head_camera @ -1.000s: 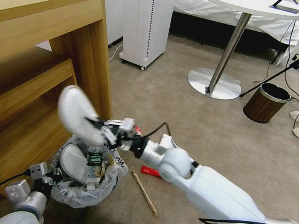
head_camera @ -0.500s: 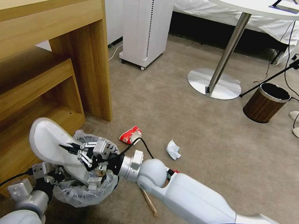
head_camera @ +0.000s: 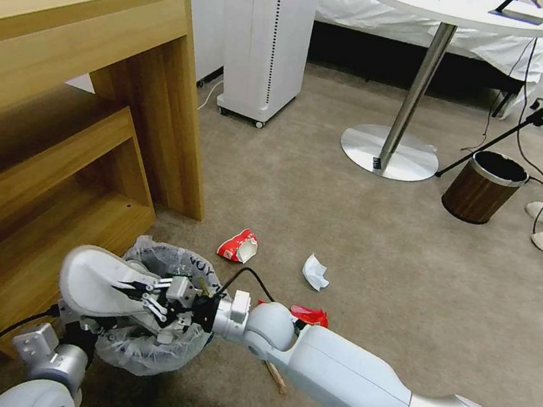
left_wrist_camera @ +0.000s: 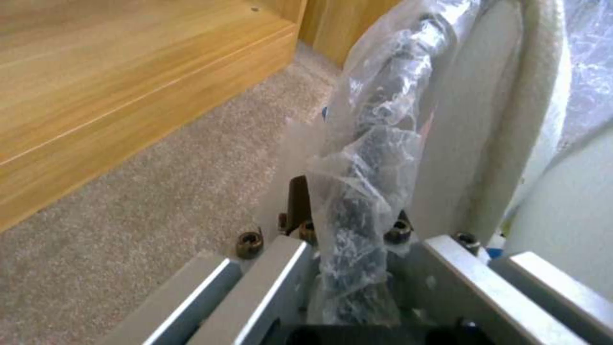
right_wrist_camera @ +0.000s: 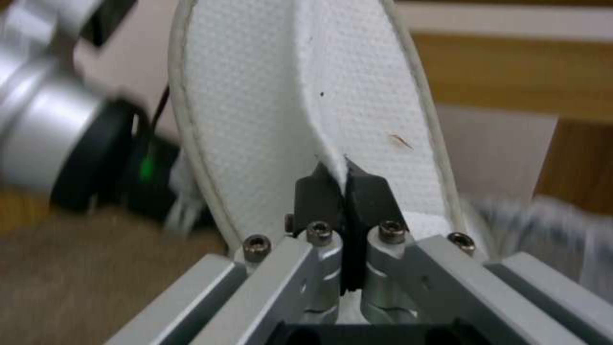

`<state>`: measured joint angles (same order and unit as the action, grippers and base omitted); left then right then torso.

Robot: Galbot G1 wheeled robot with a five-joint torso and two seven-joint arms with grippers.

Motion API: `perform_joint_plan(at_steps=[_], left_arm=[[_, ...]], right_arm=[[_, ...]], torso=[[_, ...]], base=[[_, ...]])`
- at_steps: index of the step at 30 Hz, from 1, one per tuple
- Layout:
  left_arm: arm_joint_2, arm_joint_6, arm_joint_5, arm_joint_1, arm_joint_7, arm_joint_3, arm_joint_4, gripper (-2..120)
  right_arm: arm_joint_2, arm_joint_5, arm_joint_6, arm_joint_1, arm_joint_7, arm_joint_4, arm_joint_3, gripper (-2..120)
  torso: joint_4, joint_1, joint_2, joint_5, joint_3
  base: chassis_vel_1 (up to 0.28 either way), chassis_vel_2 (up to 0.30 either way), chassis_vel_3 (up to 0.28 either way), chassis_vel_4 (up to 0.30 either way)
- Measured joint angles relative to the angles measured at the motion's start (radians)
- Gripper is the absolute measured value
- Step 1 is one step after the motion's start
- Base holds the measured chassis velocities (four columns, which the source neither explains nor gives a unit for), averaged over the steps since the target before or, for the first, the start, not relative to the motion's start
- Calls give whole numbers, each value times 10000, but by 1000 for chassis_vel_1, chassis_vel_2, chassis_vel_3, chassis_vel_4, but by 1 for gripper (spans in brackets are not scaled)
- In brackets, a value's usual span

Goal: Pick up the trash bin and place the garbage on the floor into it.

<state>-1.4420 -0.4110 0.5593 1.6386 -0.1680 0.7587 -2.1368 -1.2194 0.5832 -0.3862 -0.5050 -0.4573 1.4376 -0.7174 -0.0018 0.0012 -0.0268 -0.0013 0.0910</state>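
right hand clamped on a white slipper, fingers pinching the upper's edge; right wrist view confirms, pads closed tight on the slipper fabric. slipper lies roughly flat over the trash bin, covering the side of the mouth nearest the wooden shelf unit, toe past the rim on that side.

left hand low at the bin's near side, closed on the bin's rim through the plastic liner; left wrist view shows bunched clear liner gripped between its fingers, and another white slipper standing inside the bin.

bin sits just beside the shelf unit's bottom ledge, on the floor, beige carpet.

loose garbage relative to bin: red-and-white wrapper just beyond its far rim; white paper scrap farther right; red wrapper right of bin, partly behind the right arm; wooden stick end showing under the forearm.
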Motion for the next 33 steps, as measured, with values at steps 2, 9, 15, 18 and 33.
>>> perform_joint_plan(at_steps=[2, 9, 15, 18, 33], left_arm=[[1, 2, 0, -21, 0, -15, 34, 1], [23, 30, 4, -40, 19, -33, 103, 1], [52, 31, 14, -61, 30, -62, 126, 1], [68, 31, 19, -67, 34, -81, 130, 1], [-8, 72, -57, -59, 108, -195, 178, 1]], right_arm=[[58, -57, -71, -70, -47, -106, 1, 0], [99, -267, -354, -156, -244, -599, 57, 0], [11, -397, -441, -158, -291, -918, 160, 0], [-50, -490, -453, -178, -263, -1121, 206, 0], [372, -617, -15, -318, 362, -751, 303, 15]], torso=[[0, 0, 0, 0, 0], [0, 0, 0, 0, 0], [0, 0, 0, 0, 0], [0, 1, 0, 1, 0], [0, 0, 0, 0, 0]], base=[[0, 0, 0, 0], [0, 0, 0, 0], [0, 0, 0, 0], [0, 0, 0, 0], [0, 0, 0, 0]])
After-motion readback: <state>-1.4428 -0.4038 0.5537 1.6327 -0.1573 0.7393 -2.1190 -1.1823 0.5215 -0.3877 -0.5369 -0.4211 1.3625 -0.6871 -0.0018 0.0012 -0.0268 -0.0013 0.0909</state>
